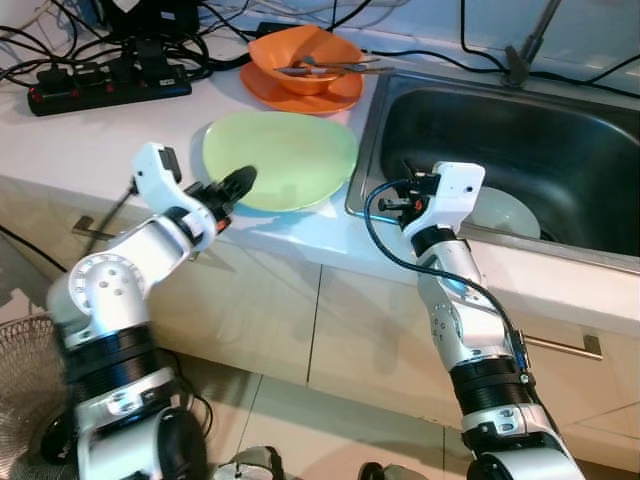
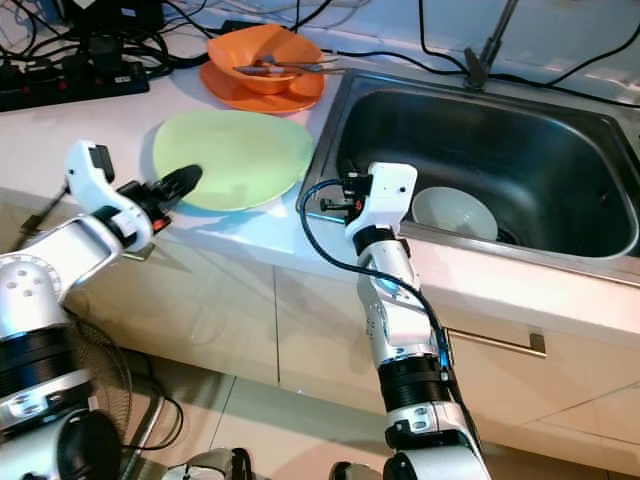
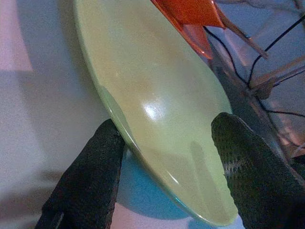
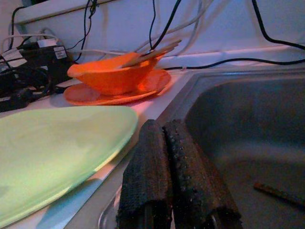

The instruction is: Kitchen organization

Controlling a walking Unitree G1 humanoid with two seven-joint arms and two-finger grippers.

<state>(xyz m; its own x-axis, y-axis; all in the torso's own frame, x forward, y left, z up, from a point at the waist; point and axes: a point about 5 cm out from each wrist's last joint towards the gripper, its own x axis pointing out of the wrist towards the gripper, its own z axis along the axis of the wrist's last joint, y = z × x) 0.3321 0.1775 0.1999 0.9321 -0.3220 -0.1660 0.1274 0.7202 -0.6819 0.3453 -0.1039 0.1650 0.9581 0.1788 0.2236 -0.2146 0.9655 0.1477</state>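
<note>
Beside the sink (image 1: pixel 600 262), on the counter, lies the plate (image 1: pixel 285 155): pale green, shallow, glossy, empty. The left gripper (image 3: pixel 167 157) straddles its near rim, fingers spread wide, one below the edge and one over the face, not yet closed. That slick, thin rim could slide out of a shallow pinch, and a lift might swing it into the orange bowl (image 1: pixel 305 60) behind. The right gripper (image 4: pixel 174 181) hangs at the sink's front edge, fingers pressed together, holding nothing.

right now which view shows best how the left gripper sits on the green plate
The left wrist view: the left gripper straddles the green plate rim, one finger each side. Both eye views show only black fingertips over the plate's near edge.
</note>
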